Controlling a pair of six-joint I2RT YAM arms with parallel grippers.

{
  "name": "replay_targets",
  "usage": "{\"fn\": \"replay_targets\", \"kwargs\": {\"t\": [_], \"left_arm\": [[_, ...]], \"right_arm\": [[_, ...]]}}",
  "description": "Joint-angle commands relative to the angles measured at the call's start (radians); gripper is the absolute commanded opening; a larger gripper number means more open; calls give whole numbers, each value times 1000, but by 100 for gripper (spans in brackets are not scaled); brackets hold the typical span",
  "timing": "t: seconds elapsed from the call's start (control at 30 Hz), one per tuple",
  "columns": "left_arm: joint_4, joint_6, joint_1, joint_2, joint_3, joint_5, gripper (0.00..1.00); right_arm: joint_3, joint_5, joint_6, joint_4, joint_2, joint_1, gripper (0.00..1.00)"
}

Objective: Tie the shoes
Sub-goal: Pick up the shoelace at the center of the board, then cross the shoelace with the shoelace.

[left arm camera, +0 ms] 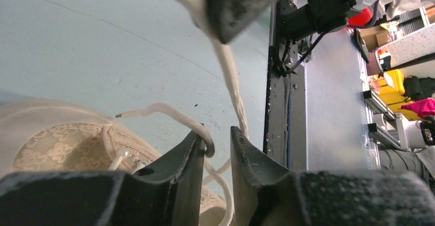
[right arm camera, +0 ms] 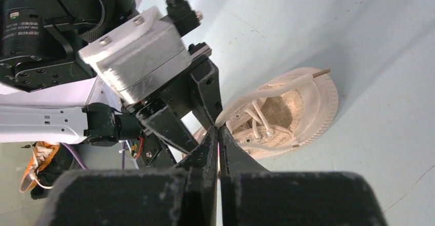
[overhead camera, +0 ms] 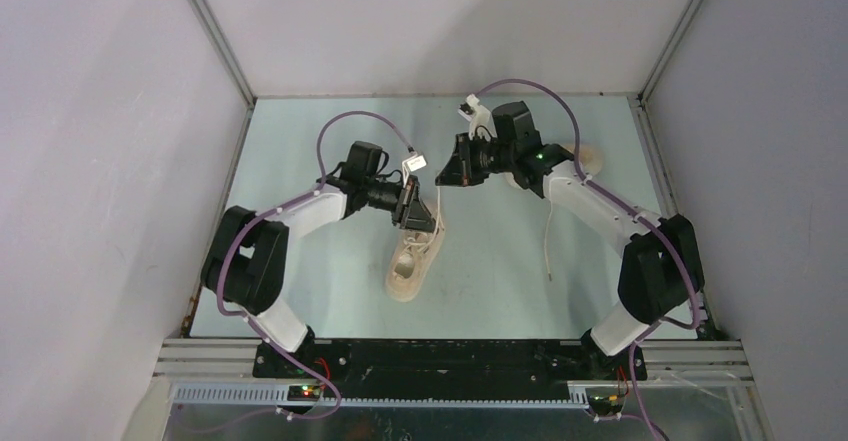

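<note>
One cream shoe [overhead camera: 413,261] lies mid-table, toe toward the back, and also shows in the left wrist view [left arm camera: 56,144] and the right wrist view [right arm camera: 313,103]. My right gripper [overhead camera: 447,173] hovers above and behind it. In the right wrist view it [right arm camera: 219,128] is shut on an off-white lace [right arm camera: 267,87] running up from the shoe. My left gripper [overhead camera: 418,216] sits just over the shoe's toe end. Its jaws [left arm camera: 219,136] stand narrowly open, and a lace loop [left arm camera: 174,114] hooks over one fingertip and drops through the gap. The taut lace [left arm camera: 228,72] hangs beside it.
The second shoe [overhead camera: 588,157] lies at the back right, mostly hidden behind my right arm. Its loose lace [overhead camera: 548,241] trails toward the front. Grey walls enclose the table on three sides. The black base rail [overhead camera: 450,356] runs along the near edge.
</note>
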Motion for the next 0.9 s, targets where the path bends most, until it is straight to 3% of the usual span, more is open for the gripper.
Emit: {"fn": "replay_targets", "kwargs": {"t": [0.0, 0.2, 0.37, 0.47, 0.6, 0.87], "left_arm": [[-93, 140, -9, 4, 57, 86, 32], [-133, 161, -21, 36, 88, 68, 33], [-1, -21, -11, 70, 75, -69, 32], [42, -68, -2, 85, 70, -36, 34], [17, -23, -3, 89, 84, 67, 37], [-33, 18, -15, 84, 97, 64, 43]], "right_arm": [[-2, -31, 23, 55, 13, -5, 0], [-3, -58, 23, 60, 19, 9, 0], [-28, -74, 21, 46, -7, 11, 0], [-65, -75, 24, 43, -32, 3, 0], [-98, -75, 17, 38, -49, -9, 0], [-106, -79, 61, 93, -27, -4, 0]]}}
